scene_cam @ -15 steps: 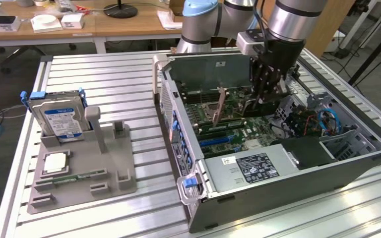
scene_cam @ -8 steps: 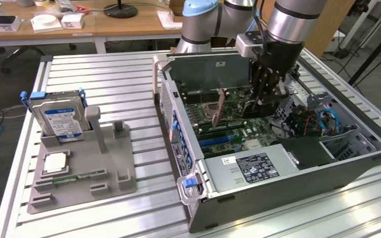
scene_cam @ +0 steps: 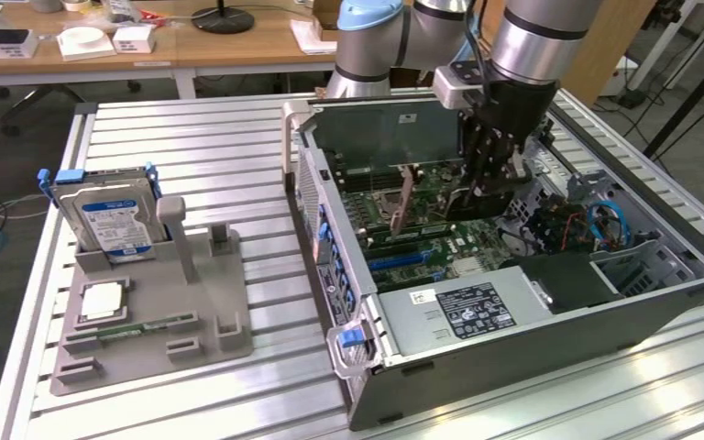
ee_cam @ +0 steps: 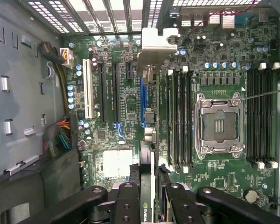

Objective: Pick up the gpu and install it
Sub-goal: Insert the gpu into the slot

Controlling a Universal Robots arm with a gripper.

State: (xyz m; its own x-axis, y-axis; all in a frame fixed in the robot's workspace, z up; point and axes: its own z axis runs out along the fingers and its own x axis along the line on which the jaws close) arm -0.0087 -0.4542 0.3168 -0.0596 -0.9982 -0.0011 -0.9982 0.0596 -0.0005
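Surface: a slatted metal table (scene_cam: pixel 205 147), pale and ribbed, carries an open computer case (scene_cam: pixel 511 367) lying on its side.
Beside the case: towards the exterior view's left stands a grey fixture (scene_cam: pixel 205 302) with a hard drive (scene_cam: pixel 107 220) upright in it.
Room: wooden desks (scene_cam: pixel 242 50) run behind the table, with boxes and papers on them.
Tool: the gripper (ee_cam: pixel 151 191) reaches down into the case, its black fingers (ee_cam: pixel 128 200) narrowed onto the card's upper edge, one on each side, holding it.
Where the card is: the gpu (ee_cam: pixel 150 126) hangs on edge inside the case over the motherboard (ee_cam: pixel 224 182), above the blue slot (ee_cam: pixel 142 93) and beside the CPU socket (ee_cam: pixel 219 123). I cannot tell whether its lower edge touches the slot.
Long axis: in line with the expansion slots, parallel to the board's surface.
Pointing: the pale metal bracket (ee_cam: pixel 156 46) leads, towards the vented case wall by the port cluster; the other end lies between the fingers.
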